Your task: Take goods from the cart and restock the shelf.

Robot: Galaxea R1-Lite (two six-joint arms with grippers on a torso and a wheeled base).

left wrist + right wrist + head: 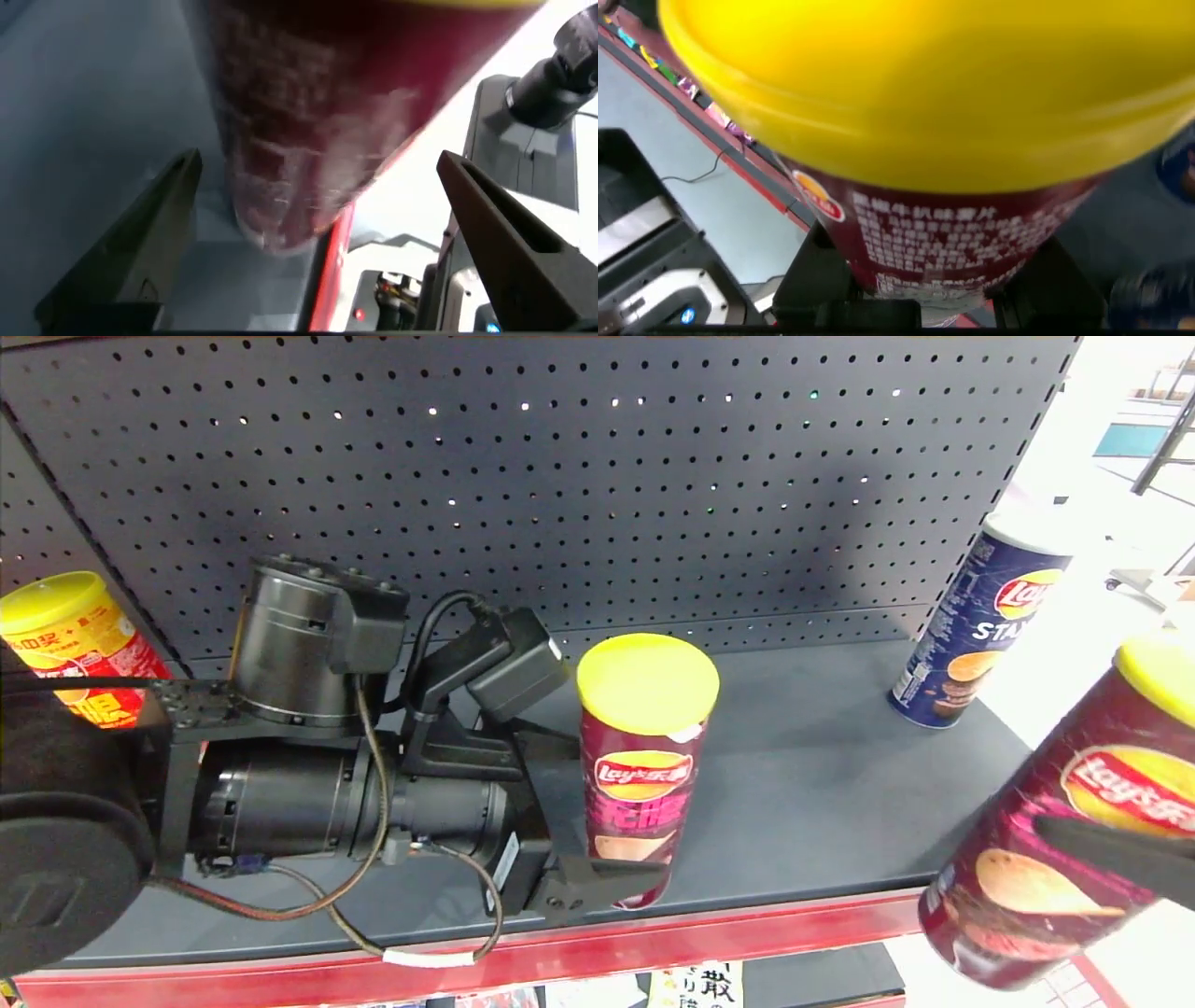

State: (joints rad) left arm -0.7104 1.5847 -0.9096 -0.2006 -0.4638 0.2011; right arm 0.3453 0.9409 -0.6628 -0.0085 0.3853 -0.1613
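A: Left end effector (320, 163), state noted?
B: Fingers (140, 243) are spread wide, one set to each side of the standing maroon can (644, 775). A gap is seen on both sides. The can is placed upright, yellow lid up, near the red front edge of the shelf (822, 784).
A: Right end effector (1064, 854)?
B: Clamped on a second maroon can (1111, 775), which is held tilted off the shelf's right front corner, lid end leaning rightward.
A: Other stock logged?
B: A blue can (971, 625) is recorded at the shelf's back right, by the pegboard (607, 476). A red-and-yellow can (75, 644) is recorded at far left, well apart from both.
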